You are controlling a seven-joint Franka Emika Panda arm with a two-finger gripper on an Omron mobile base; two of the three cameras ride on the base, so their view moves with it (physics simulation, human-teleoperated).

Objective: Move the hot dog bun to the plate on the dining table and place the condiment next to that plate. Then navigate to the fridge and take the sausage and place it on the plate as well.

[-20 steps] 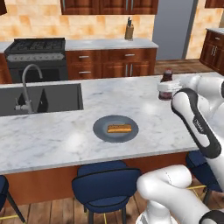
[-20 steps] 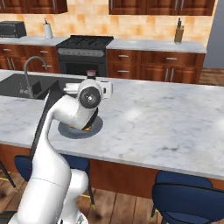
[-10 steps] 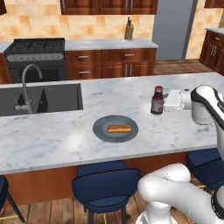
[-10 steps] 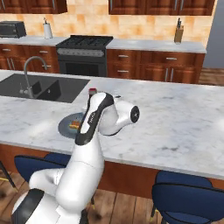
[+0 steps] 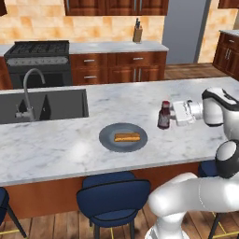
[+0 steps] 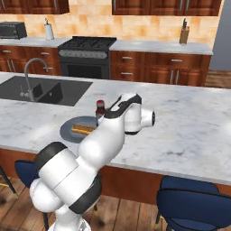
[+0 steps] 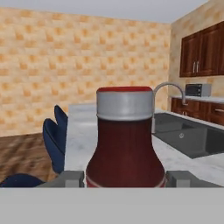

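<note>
The condiment, a small bottle with dark red contents and a grey cap, stands upright just right of the plate on the dining table. My gripper reaches in sideways from the right and is shut on its lower body. In the hand view the condiment sits close up between the two fingertips. On the round dark plate lies the hot dog bun. From the right base view the condiment pokes out behind my arm, above the plate and bun.
A dark sink with a curved tap is set into the island's left part. Blue stools stand along the near edge. A stove and knife block sit at the back counter.
The arm has carried the condiment down and left, from higher over the table's right part to a spot close beside the plate. The bun and plate have not moved.
</note>
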